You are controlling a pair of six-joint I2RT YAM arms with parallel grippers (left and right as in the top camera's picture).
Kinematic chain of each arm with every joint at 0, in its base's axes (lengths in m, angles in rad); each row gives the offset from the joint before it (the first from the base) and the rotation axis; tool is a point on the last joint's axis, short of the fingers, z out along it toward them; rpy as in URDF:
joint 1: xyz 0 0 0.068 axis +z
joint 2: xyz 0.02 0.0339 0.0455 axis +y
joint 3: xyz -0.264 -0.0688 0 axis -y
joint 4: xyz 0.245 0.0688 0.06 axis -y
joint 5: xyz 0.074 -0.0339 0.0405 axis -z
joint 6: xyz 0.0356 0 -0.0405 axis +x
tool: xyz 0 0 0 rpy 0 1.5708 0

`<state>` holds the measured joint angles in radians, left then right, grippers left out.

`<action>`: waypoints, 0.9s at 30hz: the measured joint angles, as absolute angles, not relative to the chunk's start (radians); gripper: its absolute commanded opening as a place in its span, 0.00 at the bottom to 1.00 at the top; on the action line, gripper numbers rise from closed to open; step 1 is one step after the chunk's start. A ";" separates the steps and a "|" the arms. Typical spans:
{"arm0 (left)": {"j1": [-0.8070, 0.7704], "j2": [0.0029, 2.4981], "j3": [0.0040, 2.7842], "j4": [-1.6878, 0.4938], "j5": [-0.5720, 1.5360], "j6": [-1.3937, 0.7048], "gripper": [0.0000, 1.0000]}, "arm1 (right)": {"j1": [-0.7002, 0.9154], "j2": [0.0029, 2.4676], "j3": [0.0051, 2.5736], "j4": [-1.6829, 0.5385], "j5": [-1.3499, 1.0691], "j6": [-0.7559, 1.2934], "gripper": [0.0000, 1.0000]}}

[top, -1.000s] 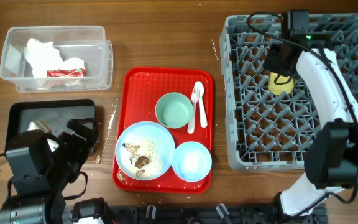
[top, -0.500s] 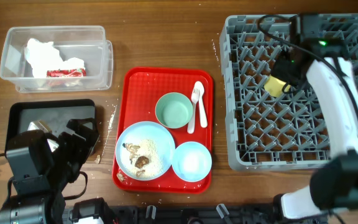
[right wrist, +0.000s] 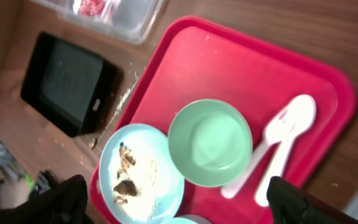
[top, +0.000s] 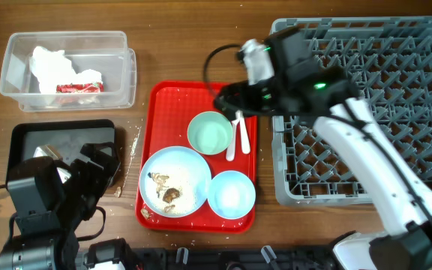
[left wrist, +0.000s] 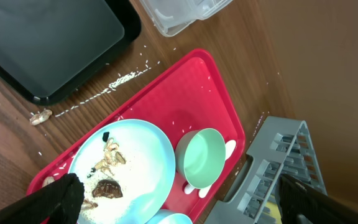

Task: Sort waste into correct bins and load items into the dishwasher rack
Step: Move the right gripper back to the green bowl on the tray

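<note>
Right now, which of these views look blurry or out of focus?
Overhead: the right arm is smeared above the red tray, the rest sharp. Right wrist: soft all over, the pale green dish included. Left wrist: crisp, but its fingers are dark blurs.

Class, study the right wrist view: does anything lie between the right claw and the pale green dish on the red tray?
Nothing visible does. The right claw hangs open above the pale green dish, which is empty and uncovered. The white spoon lies beside the dish on the red tray, not across it.
</note>
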<state>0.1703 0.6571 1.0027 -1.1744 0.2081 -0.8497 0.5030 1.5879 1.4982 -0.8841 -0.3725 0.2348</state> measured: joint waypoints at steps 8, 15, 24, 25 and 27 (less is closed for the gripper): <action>0.170 0.657 1.003 -1.174 0.208 -0.850 1.00 | 0.748 1.824 1.494 -0.752 -0.165 0.473 0.75; 0.170 0.657 1.003 -1.174 0.208 -0.850 1.00 | 0.838 1.963 1.494 -0.634 -0.014 0.615 0.63; 0.170 0.657 1.003 -1.174 0.208 -0.850 1.00 | 0.859 2.067 1.494 -0.580 0.105 0.680 0.46; 0.170 0.657 1.003 -1.174 0.208 -0.850 1.00 | 0.860 2.069 1.494 -0.576 0.112 0.681 0.42; 0.170 0.657 1.003 -1.174 0.208 -0.850 1.00 | 0.862 2.069 1.494 -0.567 0.126 0.686 0.34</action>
<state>0.1703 0.6571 1.0027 -1.1744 0.2081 -0.8497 0.8619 2.0689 1.4937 -0.5674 0.1265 0.6865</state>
